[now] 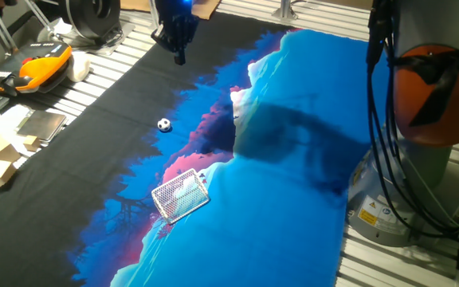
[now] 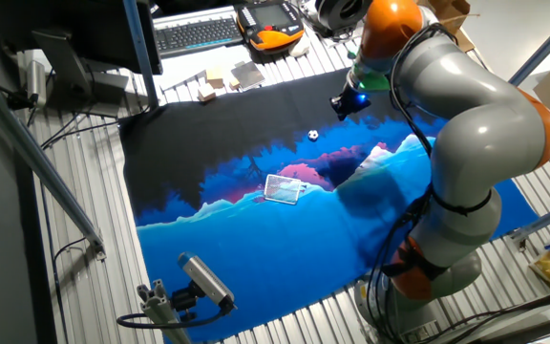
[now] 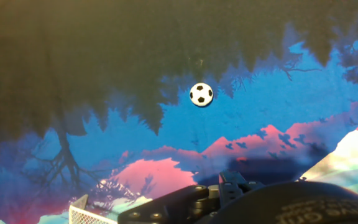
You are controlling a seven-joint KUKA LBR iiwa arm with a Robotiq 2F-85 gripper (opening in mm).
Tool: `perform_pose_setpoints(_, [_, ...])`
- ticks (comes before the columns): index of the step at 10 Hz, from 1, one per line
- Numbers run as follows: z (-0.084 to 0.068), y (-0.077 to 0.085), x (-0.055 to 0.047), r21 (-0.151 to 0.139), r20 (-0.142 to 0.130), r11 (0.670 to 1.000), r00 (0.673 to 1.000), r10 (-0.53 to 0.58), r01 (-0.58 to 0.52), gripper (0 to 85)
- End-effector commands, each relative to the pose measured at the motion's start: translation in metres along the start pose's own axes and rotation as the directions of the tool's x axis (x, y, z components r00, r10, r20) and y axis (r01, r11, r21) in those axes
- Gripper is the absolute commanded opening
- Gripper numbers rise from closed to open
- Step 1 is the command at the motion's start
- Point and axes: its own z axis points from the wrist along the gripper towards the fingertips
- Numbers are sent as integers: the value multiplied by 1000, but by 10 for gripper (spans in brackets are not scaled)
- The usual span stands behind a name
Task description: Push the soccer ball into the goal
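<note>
The gripper (image 1: 179, 49) is held above the black part of the printed cloth (image 1: 293, 159), clear of its surface, with nothing gripped. Its fingers are pressed together; in both fixed views the tip appears only as a small dark shape, and in the hand view only part of the dark hand body (image 3: 229, 202) is seen along the lower edge.

The soccer ball (image 1: 163, 124) is located on the cloth well apart from the gripper, on the near side of it in one fixed view. In the hand view the soccer ball (image 3: 201, 94) is seen ahead of the hand, close to the frame centre, at the boundary between the dark tree print and the blue area. In the other fixed view the soccer ball (image 2: 312, 136) lies below and left of the gripper (image 2: 344, 103).

The goal (image 1: 180, 195) is positioned farther from the gripper than the ball, beyond it, on the pink and blue mountain print. It is not touched by the ball. A corner of the goal (image 3: 91, 214) is visible at the lower left edge of the hand view.

Beside the cloth, an orange handheld unit (image 1: 38, 64) and a keyboard (image 2: 197, 34) are placed on the slatted table (image 1: 94, 80).
</note>
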Motion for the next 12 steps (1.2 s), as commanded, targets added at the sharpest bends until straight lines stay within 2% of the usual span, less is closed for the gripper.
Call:
perform_pose_setpoints(1, [0, 0, 0, 8, 2, 1000, 1000, 0, 0, 0])
perform_pose_setpoints(3, [0, 0, 0, 9, -10, 1000, 1000, 19, -19, 0])
perform_pose_setpoints(4, [7, -1, -13, 13, -11, 1000, 1000, 26, -25, 0])
perform_pose_setpoints(5, [16, -3, -27, 11, -24, 1000, 999, 24, -24, 0])
perform_pose_setpoints(6, [28, -6, -43, 17, -40, 1000, 999, 7, -6, 0])
perform_pose_setpoints(8, [52, -13, -70, 17, -49, 1000, 999, -16, 16, 0])
perform_pose_setpoints(9, [66, -16, -79, 19, -36, 1000, 999, -23, 24, 0])
perform_pose_setpoints(10, [83, -17, -85, 8, -27, 1000, 1000, -16, 16, 0])
perform_pose_setpoints(11, [96, -18, -87, -17, -33, 1000, 999, 5, -5, 0])
perform_pose_setpoints(12, [105, -17, -85, -47, -56, 998, 998, 37, -40, 0])
